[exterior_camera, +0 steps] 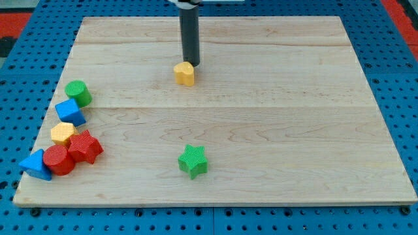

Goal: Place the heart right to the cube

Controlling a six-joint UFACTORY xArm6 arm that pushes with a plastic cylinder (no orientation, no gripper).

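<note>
The yellow heart (185, 74) lies on the wooden board in the upper middle. My tip (191, 63) stands right at the heart's top right edge, touching it or nearly so. The blue cube (70, 112) sits at the view's left edge, far left and below the heart, between the green cylinder (78, 93) above it and the yellow hexagon (63, 133) below it.
A red star (84, 147), a red cylinder (59, 159) and a blue triangle (36, 164) cluster at the lower left. A green star (193, 160) lies in the lower middle. The board's edge (209, 203) runs along the bottom.
</note>
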